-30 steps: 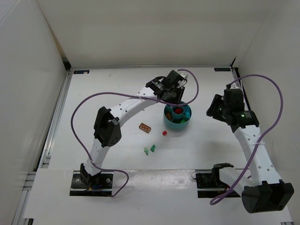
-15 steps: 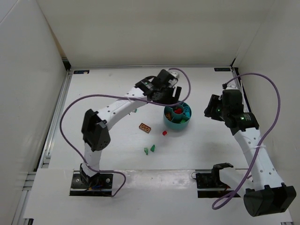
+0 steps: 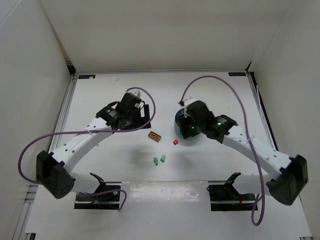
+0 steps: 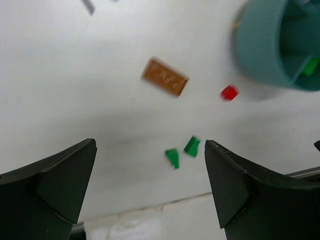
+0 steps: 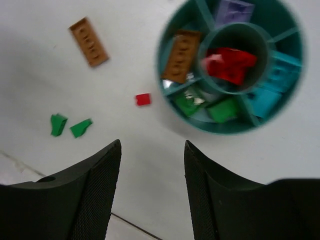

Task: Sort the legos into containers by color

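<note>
At the left gripper [image 4: 150, 150]: released, jaws spread wide, nothing between them. Hovering over the bare tabletop [image 4: 60, 75], to the left of the bowl [image 4: 260, 50] and well apart from it. Just under it in the wrist view: one green lego [image 4: 172, 157] and a second green lego [image 4: 192, 146] just beside it; touching or not, cannot tell. Farther out, an orange brick [image 4: 164, 77] lying flat. To the right of that, a small red brick [image 4: 229, 92] near the wall of the bowl but not touching it.

At the right gripper [image 5: 152, 150]: also released, fingers partly apart, empty. Hanging above the near left side of the bowl, looking down into it. Already sorted inside:
- red legos [image 5: 230, 64] in the central cup
- an orange lego [image 5: 180, 55] in the compartment to the left of the cup
- purple [image 5: 234, 10] on the far side
- green pieces [image 5: 222, 110] on the near side
- teal or blue [image 5: 262, 100] to the right

Outside the bowl, on the tabletop: the four loose legos named above, and at least two more small pieces farther back.

Judged step: between a drop and the next pick, with no lego in either gripper.

Probably called for next: choosing one loose lego and coming straight down on it with open jaws. For the right gripper, the red brick as the closest one, to go into the central cup. For the left, the green pair or the orange brick. Very small pieces, so careful centring before closing. With the two green ones so close, some risk of pushing one away while gripping the other.
</note>
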`<state>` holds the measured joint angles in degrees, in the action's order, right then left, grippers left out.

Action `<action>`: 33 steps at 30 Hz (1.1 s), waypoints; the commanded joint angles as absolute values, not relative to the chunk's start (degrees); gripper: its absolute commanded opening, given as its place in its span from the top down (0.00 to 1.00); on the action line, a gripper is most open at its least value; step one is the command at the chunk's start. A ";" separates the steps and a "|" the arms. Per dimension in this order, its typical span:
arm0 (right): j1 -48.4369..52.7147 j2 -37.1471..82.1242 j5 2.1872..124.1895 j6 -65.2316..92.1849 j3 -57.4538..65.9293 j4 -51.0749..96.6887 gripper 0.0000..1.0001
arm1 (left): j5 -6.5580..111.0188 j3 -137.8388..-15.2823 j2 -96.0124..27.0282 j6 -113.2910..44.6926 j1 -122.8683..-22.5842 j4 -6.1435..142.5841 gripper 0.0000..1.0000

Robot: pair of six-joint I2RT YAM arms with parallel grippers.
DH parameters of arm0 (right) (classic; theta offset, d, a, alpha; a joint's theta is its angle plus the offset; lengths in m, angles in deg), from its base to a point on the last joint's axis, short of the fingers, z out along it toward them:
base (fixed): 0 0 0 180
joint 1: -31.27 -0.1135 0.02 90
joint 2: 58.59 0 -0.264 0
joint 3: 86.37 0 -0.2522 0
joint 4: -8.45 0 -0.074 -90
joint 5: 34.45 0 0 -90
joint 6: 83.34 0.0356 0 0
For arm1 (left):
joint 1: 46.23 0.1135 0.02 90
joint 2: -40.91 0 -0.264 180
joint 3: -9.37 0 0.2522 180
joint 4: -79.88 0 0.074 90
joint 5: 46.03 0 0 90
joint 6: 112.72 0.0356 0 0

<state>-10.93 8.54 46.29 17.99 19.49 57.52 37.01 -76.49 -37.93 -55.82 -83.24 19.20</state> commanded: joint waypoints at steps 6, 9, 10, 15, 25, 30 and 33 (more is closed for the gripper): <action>-25.85 24.81 46.50 22.03 14.40 53.50 0.43 | 31.06 -58.12 -18.44 -70.86 -83.23 10.85 0.00; -30.16 28.24 44.74 22.48 14.66 51.57 0.43 | 29.65 -53.54 -12.71 -73.59 -83.49 8.38 0.00; -30.95 28.50 44.56 22.66 15.53 51.13 0.43 | 29.30 -52.65 -8.35 -73.96 -83.67 7.85 0.00; -32.81 33.25 43.42 25.20 17.47 47.44 0.43 | 27.53 -47.38 -1.19 -75.80 -83.58 6.09 0.00; -34.21 40.46 44.73 27.84 16.68 45.85 0.43 | 27.97 -48.33 -1.36 -75.98 -83.67 5.12 0.00; -33.60 41.78 44.30 29.86 17.64 45.06 0.44 | 29.03 -47.90 -1.36 -76.07 -83.58 6.44 0.00; -33.16 41.52 44.21 31.09 18.78 45.06 0.44 | 29.29 -47.63 -1.45 -75.89 -83.67 6.96 0.00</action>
